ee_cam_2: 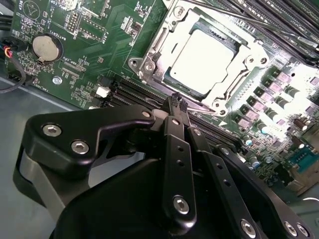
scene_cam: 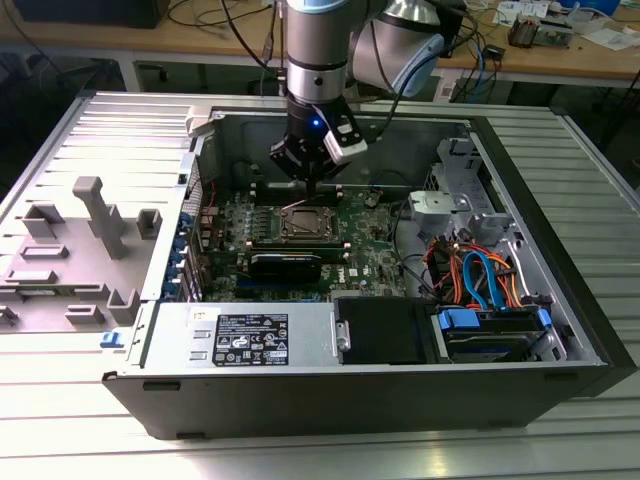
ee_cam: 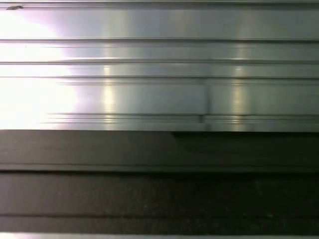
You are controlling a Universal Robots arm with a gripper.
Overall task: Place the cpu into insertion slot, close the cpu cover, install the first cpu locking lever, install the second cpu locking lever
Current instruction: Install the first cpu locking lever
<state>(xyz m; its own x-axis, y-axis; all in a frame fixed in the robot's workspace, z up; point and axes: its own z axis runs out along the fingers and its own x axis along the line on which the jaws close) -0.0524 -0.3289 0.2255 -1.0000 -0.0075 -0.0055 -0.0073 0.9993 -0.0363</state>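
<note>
Open computer case (scene_cam: 350, 400) on the table (scene_cam: 60, 400) holds a green motherboard (ee_cam_2: 65, 30). The cpu (ee_cam_2: 202, 55) sits in the insertion slot (ee_cam_2: 149, 62), framed by the lowered cpu cover (ee_cam_2: 241, 64). The claw (ee_cam_2: 175, 99) is closed and empty, just beside the slot.

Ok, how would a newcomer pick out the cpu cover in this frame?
Inside the open computer case, find the green motherboard. The cpu cover is the silvery square frame lying flat around the pale cpu, unlike the long black slots beside it.

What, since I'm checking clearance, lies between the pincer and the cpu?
In the second wrist view, the near bar of the cpu cover runs between the pincer and the cpu.
</note>
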